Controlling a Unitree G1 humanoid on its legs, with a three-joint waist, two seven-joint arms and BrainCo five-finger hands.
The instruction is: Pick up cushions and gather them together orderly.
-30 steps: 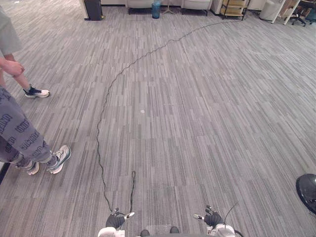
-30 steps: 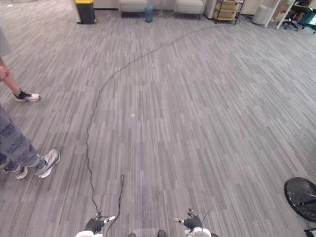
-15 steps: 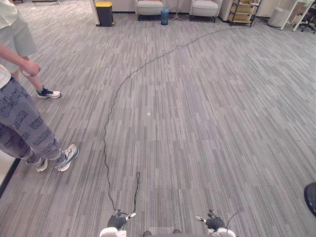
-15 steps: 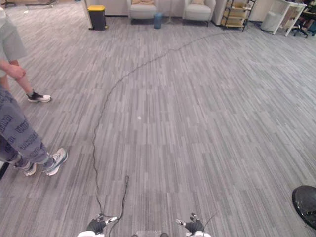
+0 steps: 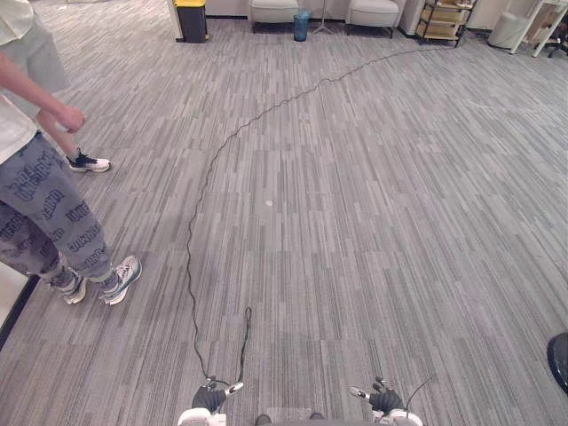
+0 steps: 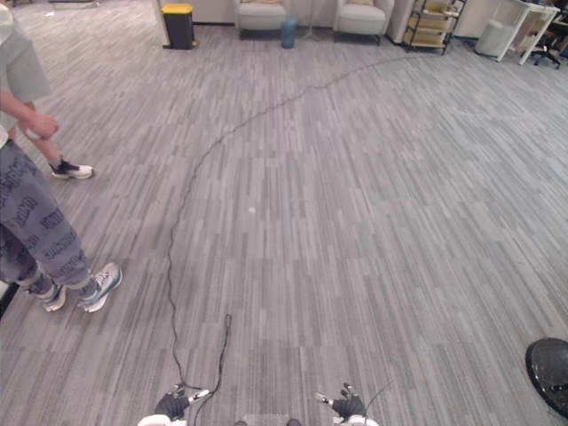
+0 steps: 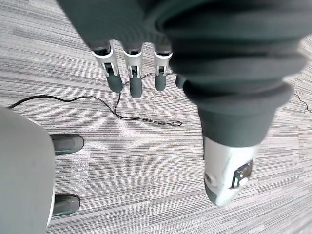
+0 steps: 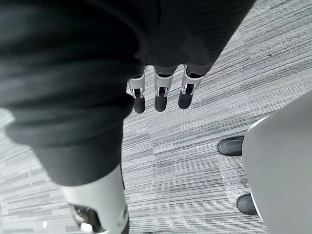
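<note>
No cushion is held yet. I cannot tell where the cushions are; they may be on the two armchairs (image 6: pixel 260 13) far away by the back wall. In the last second the head camera has tipped up, so more of that far end shows. The things on the grey floor (image 5: pixel 373 231) have not moved. The left hand (image 7: pixel 131 68) and right hand (image 8: pixel 161 87) hang low, fingers straight and holding nothing. A person (image 5: pixel 53 222) stands on the left. I think the robot is looking around and must walk over first.
</note>
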